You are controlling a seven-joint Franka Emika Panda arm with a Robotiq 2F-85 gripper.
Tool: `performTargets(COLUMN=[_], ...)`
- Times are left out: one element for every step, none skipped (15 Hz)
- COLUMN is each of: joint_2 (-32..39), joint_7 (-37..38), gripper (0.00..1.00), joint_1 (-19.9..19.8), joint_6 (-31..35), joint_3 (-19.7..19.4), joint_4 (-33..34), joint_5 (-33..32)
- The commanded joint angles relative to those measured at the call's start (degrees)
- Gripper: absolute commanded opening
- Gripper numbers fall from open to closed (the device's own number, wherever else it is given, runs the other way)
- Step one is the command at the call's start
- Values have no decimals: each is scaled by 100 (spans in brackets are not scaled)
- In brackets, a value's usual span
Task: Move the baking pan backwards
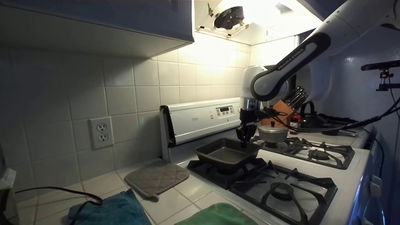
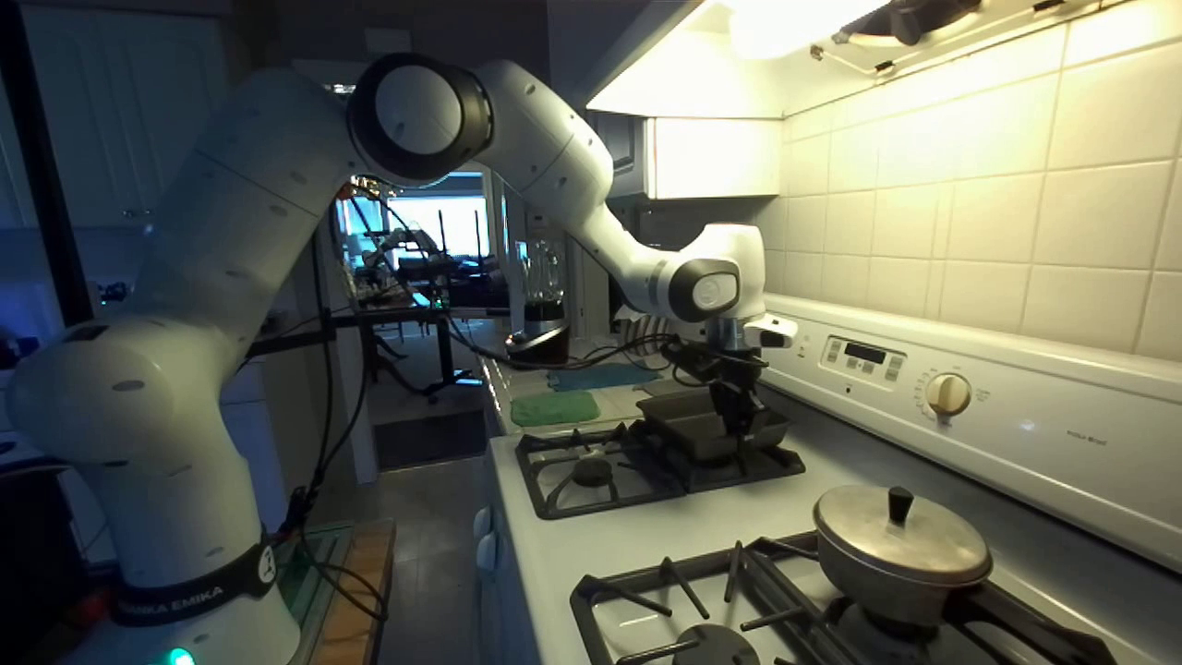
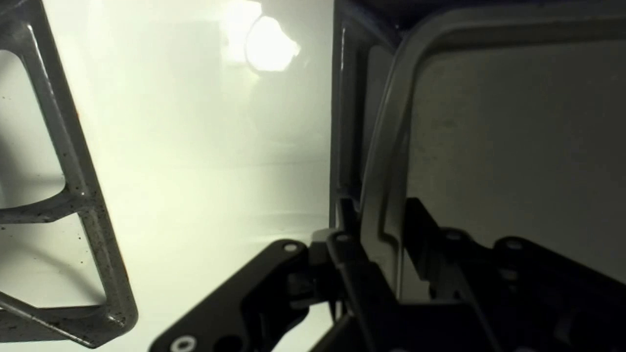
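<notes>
The baking pan (image 1: 215, 160) is dark, rectangular and shallow with a flared rim. It sits over the burner grate by the stove's back panel, and shows in both exterior views (image 2: 691, 432). My gripper (image 1: 244, 143) points down at the pan's side edge nearer the silver pot. In the wrist view the fingers (image 3: 377, 217) straddle the pan's rim and wall. One finger is inside the pan (image 3: 508, 146) against the wall, the other outside it. They are close together on the rim and look shut on it. The outer fingertip is partly hidden.
A silver lidded pot (image 1: 273, 135) stands on the neighbouring burner. The stove's back panel (image 1: 203, 120) rises behind the pan. A grey quilted mat (image 1: 157, 177), a blue towel (image 1: 112, 210) and a green cloth (image 1: 217, 215) lie on the counter. A front burner grate (image 1: 282, 190) adjoins the pan's grate.
</notes>
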Motion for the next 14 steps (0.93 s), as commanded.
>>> performTargets(joint_2=[214, 207, 202, 200, 199, 198, 203, 222, 244, 264, 280, 286, 279, 267], joint_7=[237, 227, 202, 201, 199, 202, 206, 211, 210, 205, 208, 212, 212, 204], gripper=[7, 7, 7, 24, 34, 33, 37, 35, 36, 55, 59, 67, 73, 81], joint_1=[119, 110, 102, 103, 99, 101, 104, 107, 107, 109, 113, 118, 126, 127], joint_6=[-188, -198, -200, -203, -205, -209, -217, -237, -245, -253, -255, -257, -250, -247], joint_3=[-96, -86, -76, -77, -76, -78, -81, -83, -83, -86, -86, -88, -93, -91], joint_4=[247, 237, 231, 226, 224, 228, 226, 223, 224, 228, 226, 218, 205, 197], joint_5=[-144, -128, -124, -127, -122, -125, -128, -129, -127, -131, -129, -129, -139, -139])
